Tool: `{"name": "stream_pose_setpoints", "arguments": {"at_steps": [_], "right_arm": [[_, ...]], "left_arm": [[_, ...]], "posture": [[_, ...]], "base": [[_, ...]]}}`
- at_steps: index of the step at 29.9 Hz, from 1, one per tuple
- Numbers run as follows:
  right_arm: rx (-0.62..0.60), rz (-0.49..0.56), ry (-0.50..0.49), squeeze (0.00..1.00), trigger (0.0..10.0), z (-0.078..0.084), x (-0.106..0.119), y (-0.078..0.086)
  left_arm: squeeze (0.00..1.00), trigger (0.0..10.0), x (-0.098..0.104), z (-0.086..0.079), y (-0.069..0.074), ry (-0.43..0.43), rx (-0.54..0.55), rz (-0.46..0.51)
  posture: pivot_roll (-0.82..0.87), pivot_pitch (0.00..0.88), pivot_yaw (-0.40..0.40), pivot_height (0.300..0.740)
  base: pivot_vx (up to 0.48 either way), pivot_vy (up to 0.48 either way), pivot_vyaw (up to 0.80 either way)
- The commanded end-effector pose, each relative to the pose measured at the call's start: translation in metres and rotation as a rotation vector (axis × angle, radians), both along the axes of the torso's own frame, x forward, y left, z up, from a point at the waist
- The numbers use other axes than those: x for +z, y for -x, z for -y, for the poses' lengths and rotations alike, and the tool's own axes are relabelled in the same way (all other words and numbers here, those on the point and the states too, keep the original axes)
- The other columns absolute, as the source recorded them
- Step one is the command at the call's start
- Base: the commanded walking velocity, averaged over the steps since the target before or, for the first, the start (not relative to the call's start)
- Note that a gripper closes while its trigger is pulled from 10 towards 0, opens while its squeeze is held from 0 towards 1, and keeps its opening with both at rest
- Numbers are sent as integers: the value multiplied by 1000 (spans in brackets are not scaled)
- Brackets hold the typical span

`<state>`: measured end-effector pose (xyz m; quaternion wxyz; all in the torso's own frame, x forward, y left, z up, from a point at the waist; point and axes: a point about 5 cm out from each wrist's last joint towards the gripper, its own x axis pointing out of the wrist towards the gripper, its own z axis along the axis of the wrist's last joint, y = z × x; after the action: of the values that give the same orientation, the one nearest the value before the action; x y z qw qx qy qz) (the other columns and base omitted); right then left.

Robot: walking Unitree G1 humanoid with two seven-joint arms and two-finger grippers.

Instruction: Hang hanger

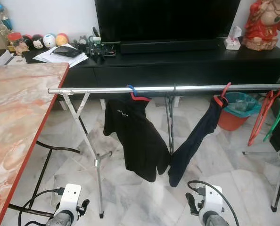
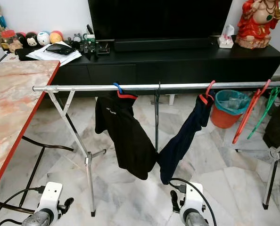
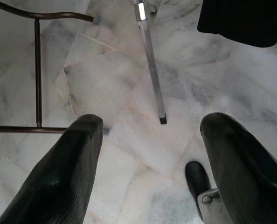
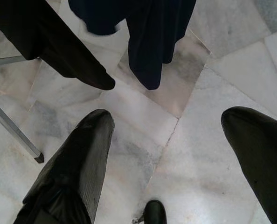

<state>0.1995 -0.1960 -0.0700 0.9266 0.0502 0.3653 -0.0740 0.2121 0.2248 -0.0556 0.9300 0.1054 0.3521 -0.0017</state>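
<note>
Left eye view: the marble table's red edge point(image 1: 36, 141) borders the left gripper point(image 3: 148, 168), fingers spread, empty. A metal rail point(image 1: 177, 88) carries a black shirt point(image 1: 135, 141) on a blue-red hanger point(image 1: 136, 95), then a red hanger point(image 1: 222, 96). The right gripper point(image 4: 169, 163) gapes over bare marble floor point(image 1: 243, 188).

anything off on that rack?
Yes: the dark navy garment droops from one end off the red hanger instead of hanging square. The black shirt on the blue-hooked hanger also sits lopsided on the rail.
</note>
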Motion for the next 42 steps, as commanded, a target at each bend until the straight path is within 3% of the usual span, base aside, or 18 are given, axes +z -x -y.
{"name": "stream_pose_setpoints", "arguments": {"at_steps": [1,4,12,14,20,24,28,36,42], "right_arm": [[-12,-21,0,0,10000,1,-2,3],[-8,-27,5,0,10000,2,-3,5],[43,118,34,0,10000,-6,12,-15],[60,203,49,0,10000,-9,22,-27],[93,317,67,0,10000,-14,36,-40],[125,529,85,0,10000,-21,66,-62],[122,557,85,0,10000,-20,68,-59],[115,581,93,0,10000,-18,70,-52],[93,652,112,0,10000,-14,85,-59]], "left_arm": [[0,10000,-4,-1,6,-5,14,-34],[0,10000,-6,0,9,-6,9,-41],[0,10000,11,10,-14,23,-18,128],[0,10000,20,13,-22,21,-30,209],[0,10000,33,17,-31,28,-56,322],[0,10000,56,23,-43,60,-93,482],[0,10000,58,29,-41,73,-110,515],[0,10000,85,36,-60,76,-76,655],[0,10000,98,40,-63,102,-78,715]], "posture": [[-1,0,21,740],[-4,0,20,740],[-12,0,15,740],[-16,0,13,740],[-12,0,3,740],[-12,0,0,740],[-20,0,1,740],[-18,0,-10,740],[-20,0,-9,740]], "base": [[0,0,0],[0,0,0],[0,0,0],[0,0,0],[0,0,0],[0,0,0],[0,0,0],[0,0,0],[0,0,0]]}}
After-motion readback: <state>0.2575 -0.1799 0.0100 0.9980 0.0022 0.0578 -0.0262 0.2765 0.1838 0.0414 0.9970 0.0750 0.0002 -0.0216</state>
